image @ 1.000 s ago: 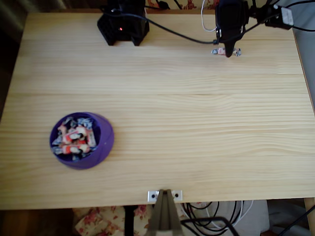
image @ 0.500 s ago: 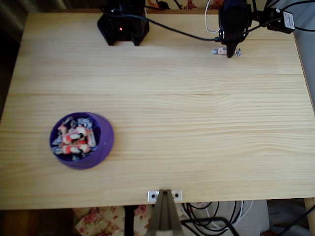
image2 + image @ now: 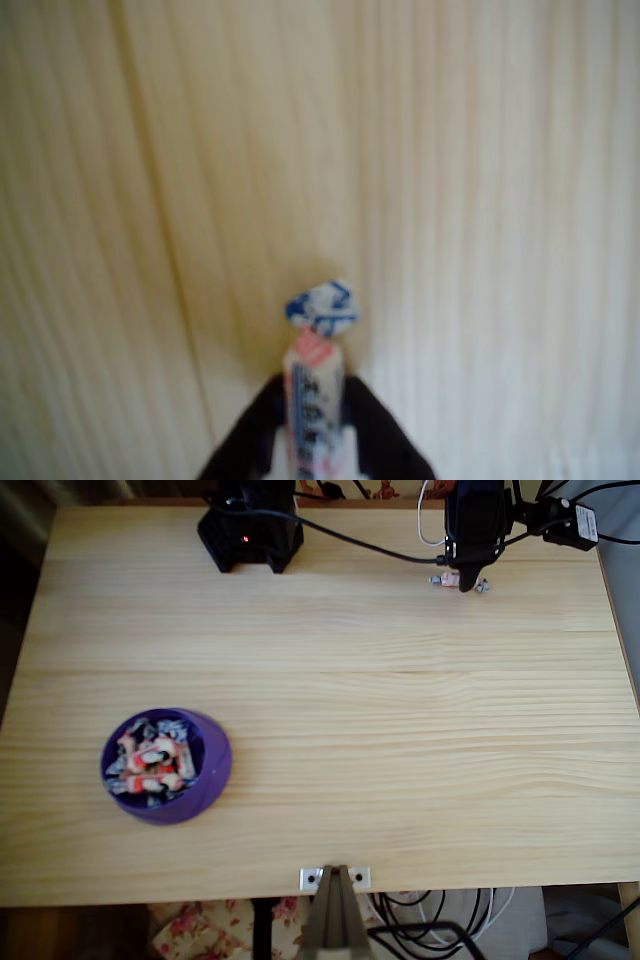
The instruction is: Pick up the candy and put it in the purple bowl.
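We have the candy (image 3: 315, 400) pinched between our closed fingers (image 3: 372, 430) — its long axis running straight out past the tips — over the counter (image 3: 400, 730), the purple bowl (image 3: 212, 772) well apart diagonally.

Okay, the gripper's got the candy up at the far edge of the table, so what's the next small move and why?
Probably lift straight up a little. In the wrist view the fingers close on the candy, and overhead the gripper sits low at the table's far edge. The purple bowl lies far across, so clear the wood first.
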Robot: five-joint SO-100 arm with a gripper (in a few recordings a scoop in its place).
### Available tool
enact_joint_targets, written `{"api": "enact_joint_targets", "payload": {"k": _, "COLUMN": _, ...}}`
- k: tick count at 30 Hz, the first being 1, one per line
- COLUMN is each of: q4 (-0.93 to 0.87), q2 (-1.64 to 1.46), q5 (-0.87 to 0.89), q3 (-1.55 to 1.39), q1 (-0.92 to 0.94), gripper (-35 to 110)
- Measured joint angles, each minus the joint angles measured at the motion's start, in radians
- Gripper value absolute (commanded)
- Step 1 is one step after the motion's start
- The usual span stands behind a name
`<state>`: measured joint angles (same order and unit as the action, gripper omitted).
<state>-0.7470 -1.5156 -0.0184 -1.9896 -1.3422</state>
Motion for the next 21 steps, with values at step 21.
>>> {"api": "enact_joint_targets", "payload": {"k": 21, "q4": -0.239, "q2": -0.293, "q5": -0.018, "q3": 0.06, "q1": 0.442, "gripper": 1}}
